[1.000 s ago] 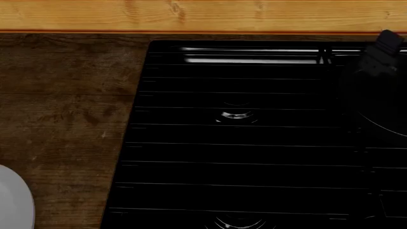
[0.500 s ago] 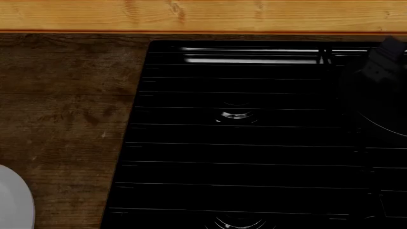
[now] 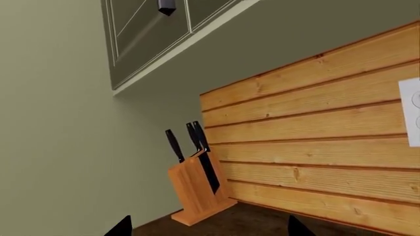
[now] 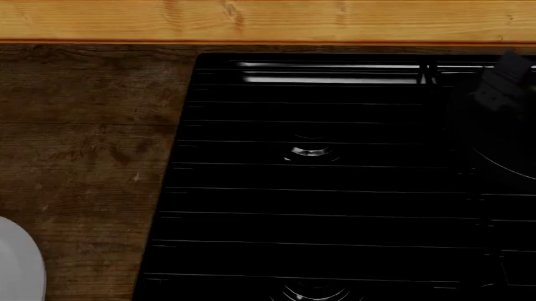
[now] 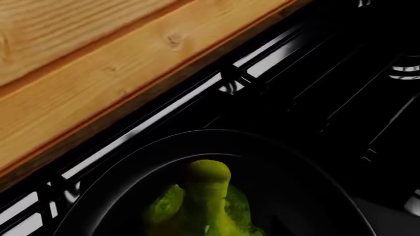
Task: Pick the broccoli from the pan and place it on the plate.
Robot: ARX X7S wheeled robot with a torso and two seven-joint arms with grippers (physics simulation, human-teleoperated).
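One broccoli lies in the pan, stalk up, below the right tool — jaw state cannot be told. Plate sits well apart on the desk. Best approach: descend centred, close across the stalk — not the rim.

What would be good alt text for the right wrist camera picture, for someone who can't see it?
A yellow-green broccoli floret, pale stalk pointing up, sits inside a glossy black pan on a black stove. Behind the stove runs a light wooden plank wall. Dark gripper fingertips show faintly at the bottom edge.
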